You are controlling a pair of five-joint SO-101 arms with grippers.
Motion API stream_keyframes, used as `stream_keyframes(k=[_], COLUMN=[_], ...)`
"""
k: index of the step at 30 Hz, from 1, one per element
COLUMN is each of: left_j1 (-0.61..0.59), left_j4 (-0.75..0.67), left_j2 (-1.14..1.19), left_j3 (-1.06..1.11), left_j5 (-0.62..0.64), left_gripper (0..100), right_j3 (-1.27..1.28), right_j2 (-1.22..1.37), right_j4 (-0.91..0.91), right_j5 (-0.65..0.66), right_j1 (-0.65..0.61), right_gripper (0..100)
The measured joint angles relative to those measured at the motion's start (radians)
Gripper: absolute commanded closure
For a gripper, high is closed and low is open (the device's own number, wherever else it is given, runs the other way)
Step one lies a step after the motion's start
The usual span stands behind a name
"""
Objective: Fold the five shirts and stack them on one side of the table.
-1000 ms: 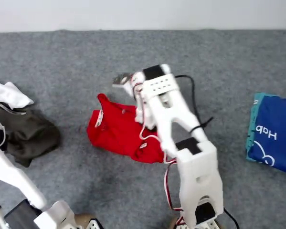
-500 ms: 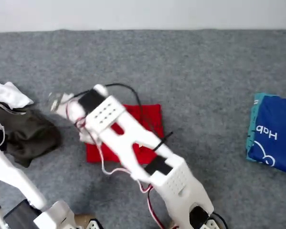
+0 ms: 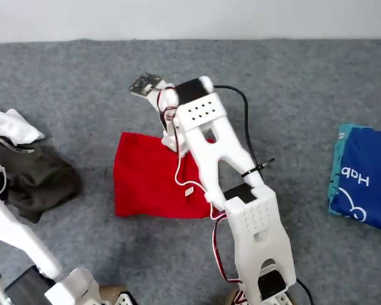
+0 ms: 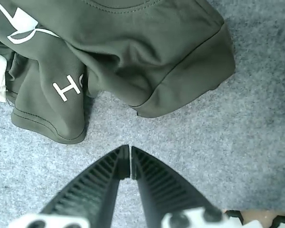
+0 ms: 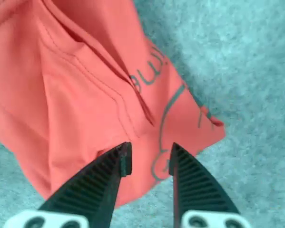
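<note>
My right arm (image 3: pixel 241 190) is white printed plastic. Its flat plates are dotted with a grid of small holes (image 3: pixel 201 113), and black servos (image 3: pixel 190 91) sit at the joints. A black cable (image 3: pixel 245 121) loops alongside, and thin red and white wires (image 3: pixel 215 251) run along it. My left arm (image 3: pixel 12 232) is the same white. Both sets of jaws are black, ribbed on their inner faces, on white bases.

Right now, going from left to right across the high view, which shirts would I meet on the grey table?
Crumpled dark olive shirt → flat red shirt → folded blue shirt.
</note>
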Motion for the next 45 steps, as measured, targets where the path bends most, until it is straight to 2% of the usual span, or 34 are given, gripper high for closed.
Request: stream_keyframes(k=[7,18,20,26,35,40,45], left_j1=[0.000,0.000,0.000,0.000,0.000,0.000,0.000], left_j4=[0.000,0.000,0.000,0.000,0.000,-0.003,-0.003], left_j2=[0.000,0.000,0.000,0.000,0.000,0.000,0.000], left_j3=[0.000,0.000,0.000,0.000,0.000,0.000,0.000], left_j5=[0.000,0.000,0.000,0.000,0.000,0.000,0.000], left_gripper=[98,98,98,98,98,98,98], right_j3=[0.000,0.000,0.000,0.000,-0.078,-0.078,-0.015], right_j2=[0.040,0.051,0.081,0.118,0.106,0.043,-0.002], right_j4=[0.000,-0.003,-0.003,-0.003,0.002,0.002,0.002], right_j5=[-0.117,-0.199,-0.203,-0.206,-0.107,-0.104,-0.103], right_j1=[-0.025,-0.071,-0.071,-0.071,-0.107,-0.192,-0.348], right_gripper=[84.8,84.9,86.1,98.7,98.8,98.8,98.8])
